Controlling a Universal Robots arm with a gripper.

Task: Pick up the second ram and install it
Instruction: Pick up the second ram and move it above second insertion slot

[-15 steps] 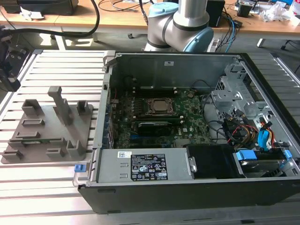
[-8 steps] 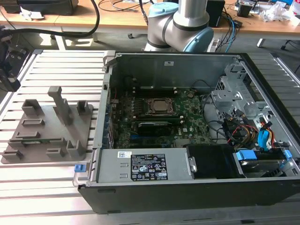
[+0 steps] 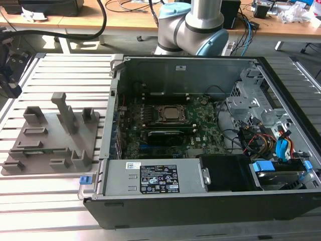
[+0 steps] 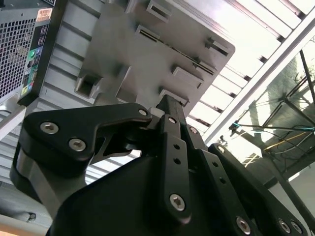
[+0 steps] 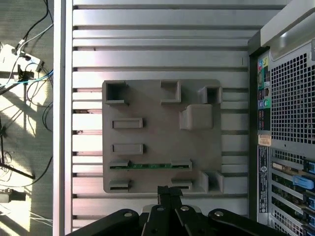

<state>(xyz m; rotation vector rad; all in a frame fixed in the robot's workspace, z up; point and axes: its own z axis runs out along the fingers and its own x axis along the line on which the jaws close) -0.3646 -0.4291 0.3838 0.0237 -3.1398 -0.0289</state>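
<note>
Grey holder tray [image 5: 147, 105], second ram [image 5: 150, 165] edge-up in one slot, tool [image 5: 170, 190] pressed together, empty, above

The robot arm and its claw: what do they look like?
The arm is a silvery-grey tube with rounded joints capped in pale blue. The gripper is matte black: flat, hinged link bars fastened with shiny silver screws and dotted with small holes.

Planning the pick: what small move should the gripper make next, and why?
Probably centre the gripper over the second ram: in the first wrist view the stick lies seated in the gray holder, and the gripper hangs clear of it, off its slot.
</note>
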